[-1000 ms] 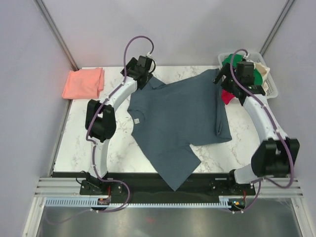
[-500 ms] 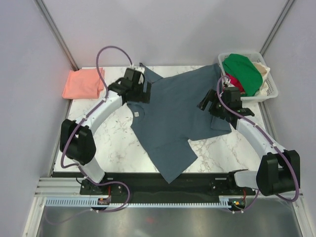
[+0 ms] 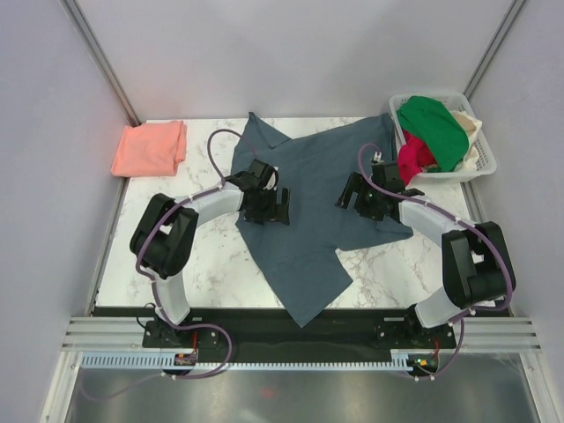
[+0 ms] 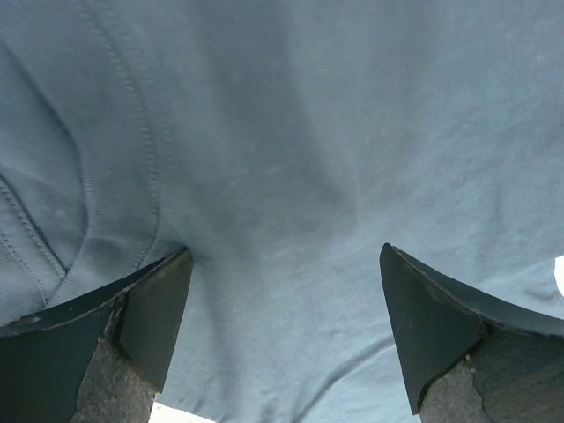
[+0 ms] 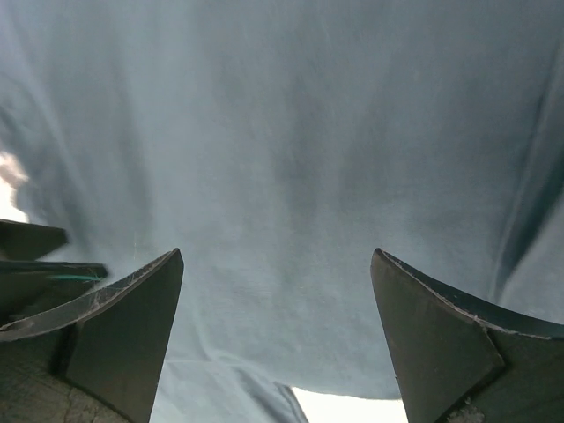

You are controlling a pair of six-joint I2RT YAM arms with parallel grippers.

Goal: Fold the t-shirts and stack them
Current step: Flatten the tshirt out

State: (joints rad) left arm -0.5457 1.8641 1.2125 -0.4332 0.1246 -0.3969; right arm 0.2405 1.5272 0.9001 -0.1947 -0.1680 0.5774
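Observation:
The dark slate-blue t-shirt lies spread on the marble table, one sleeve hanging over the near edge. The salmon-pink t-shirt rests folded at the far left corner. My left gripper hovers low over the blue shirt's left side, open; in the left wrist view the cloth fills the space between its fingers. My right gripper is open over the shirt's right side, and blue cloth spans the gap between its fingertips. Neither holds anything.
A white basket stands at the far right corner with green, red and cream garments in it. Bare marble shows left of the shirt. Grey walls close in the table on both sides.
Both arms have drawn back from the shirt's far corners to its middle, coming in low over the cloth. The far sleeve now lies flat on the table.

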